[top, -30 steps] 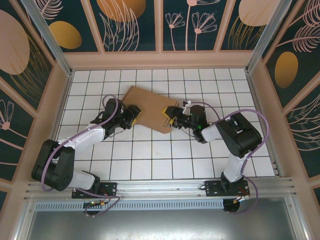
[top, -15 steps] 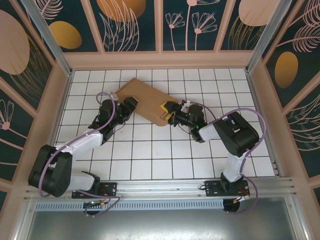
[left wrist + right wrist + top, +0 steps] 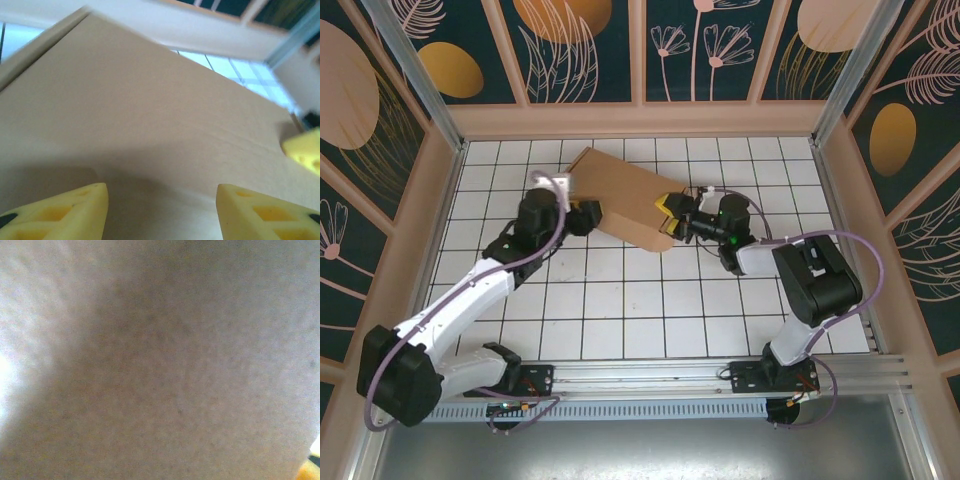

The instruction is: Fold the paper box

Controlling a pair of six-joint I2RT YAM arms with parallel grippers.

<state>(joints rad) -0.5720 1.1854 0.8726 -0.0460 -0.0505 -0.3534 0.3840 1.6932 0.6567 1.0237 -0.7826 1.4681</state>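
The paper box [image 3: 620, 192] is a plain brown cardboard slab held up slanted above the far middle tiles, its near side showing as a darker band. My left gripper [image 3: 588, 216] sits at its left near end. In the left wrist view the gripper [image 3: 162, 194] is open, with the cardboard face [image 3: 150, 100] rising just beyond the two yellow fingers and nothing between them. My right gripper [image 3: 670, 215] is against the box's right end. Cardboard [image 3: 160, 360] presses close to the right wrist camera and hides the jaws. A yellow finger of the right gripper [image 3: 305, 150] shows past the box's edge.
The white tiled floor [image 3: 650, 300] is walled by a pale wooden frame, with the back wall [image 3: 640, 120] just beyond the box. Both arms stretch forward from their bases [image 3: 510, 380] at the near rail.
The box has been lifted and tilted, its near side now showing. Both arms have risen with it, staying at its two ends.
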